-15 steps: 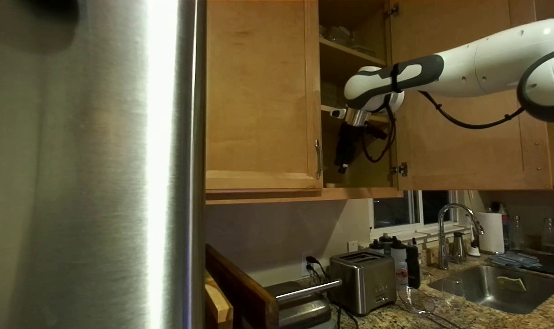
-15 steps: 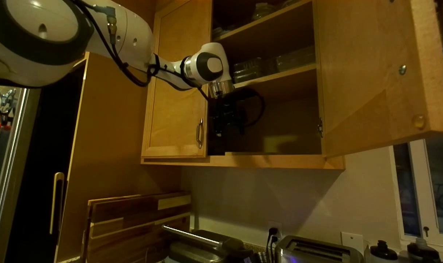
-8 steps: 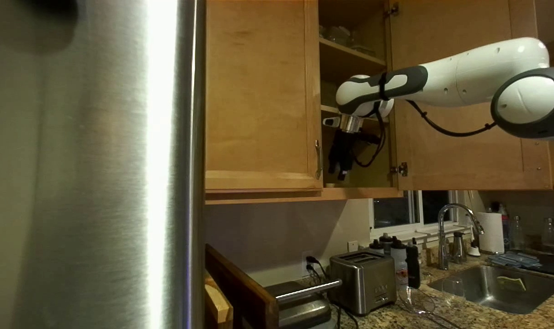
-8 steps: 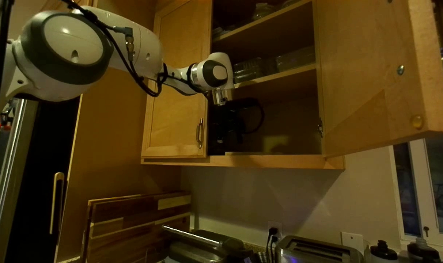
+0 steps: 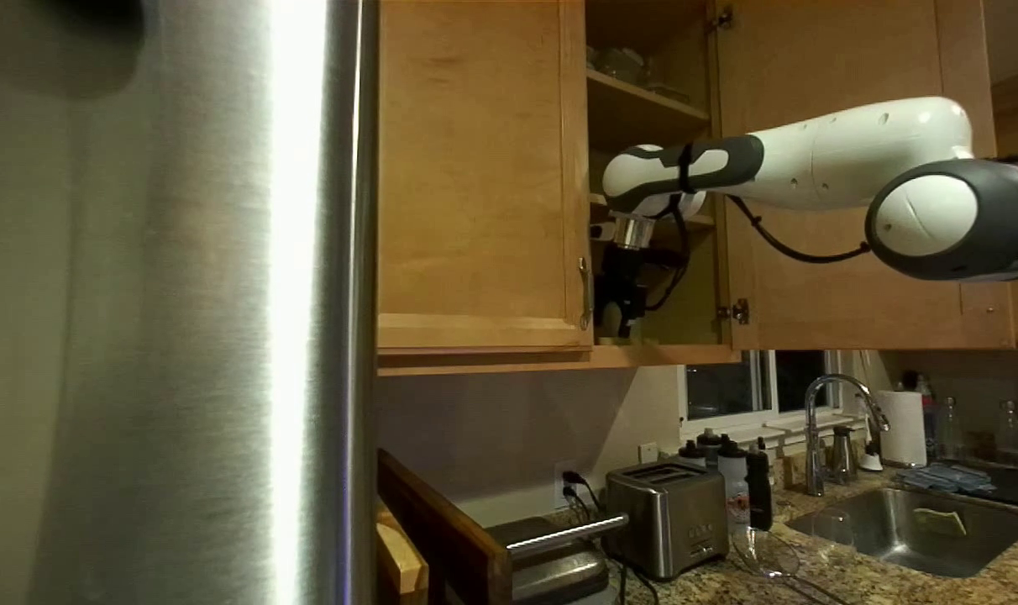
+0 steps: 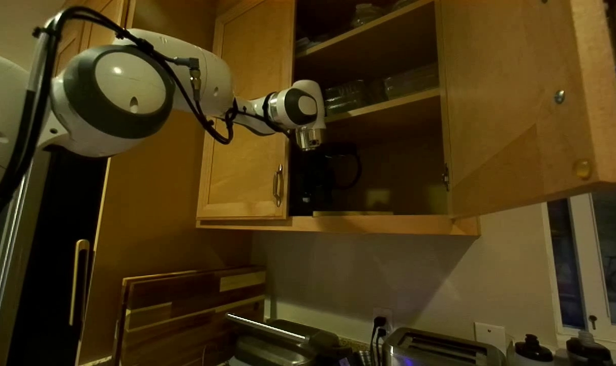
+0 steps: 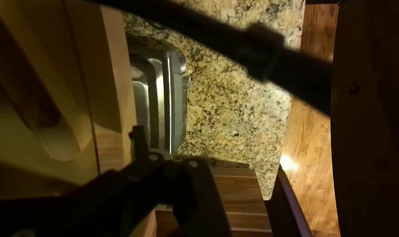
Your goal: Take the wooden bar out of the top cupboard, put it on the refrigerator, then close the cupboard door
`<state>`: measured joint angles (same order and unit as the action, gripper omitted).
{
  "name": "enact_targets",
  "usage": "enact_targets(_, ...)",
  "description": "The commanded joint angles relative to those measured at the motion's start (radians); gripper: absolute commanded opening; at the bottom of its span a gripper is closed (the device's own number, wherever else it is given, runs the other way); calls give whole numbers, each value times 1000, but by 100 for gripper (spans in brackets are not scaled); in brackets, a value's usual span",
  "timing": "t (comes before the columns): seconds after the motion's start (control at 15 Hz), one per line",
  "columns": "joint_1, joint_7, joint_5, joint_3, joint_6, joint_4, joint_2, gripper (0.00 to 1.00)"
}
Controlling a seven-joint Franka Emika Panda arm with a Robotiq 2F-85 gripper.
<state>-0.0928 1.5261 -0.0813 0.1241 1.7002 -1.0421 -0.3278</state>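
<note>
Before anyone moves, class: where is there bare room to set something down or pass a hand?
Free: granite counter between steel appliance, striped boards and wooden floor; seemingly also inside the top cupboard, between wooden bar and door hinge. Crowded: around the toaster, bottles and plugs, and where the pincer hangs.

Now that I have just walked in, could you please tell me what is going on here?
A white and dark-grey jointed robot arm reaches into the honey-coloured wooden top cupboard. Its black tool, open, hangs low inside, close to the slim, pale tan wooden bar lying at the bottom; whether they touch, I cannot tell. The bar has yet to go onto the brushed stainless-steel refrigerator, and the honey-coloured panelled wooden door stands open.
</note>
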Motion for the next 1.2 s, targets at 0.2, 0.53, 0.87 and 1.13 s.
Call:
enact_targets(0.2,-20,62,-23,-6,-109,131,-88,93)
enact_targets(0.53,-37,73,-35,-6,-154,182,-120,54)
enact_targets(0.87,-45,82,-29,-4,-203,229,-129,24)
enact_targets(1.13,-50,84,-31,-5,-200,260,-143,5)
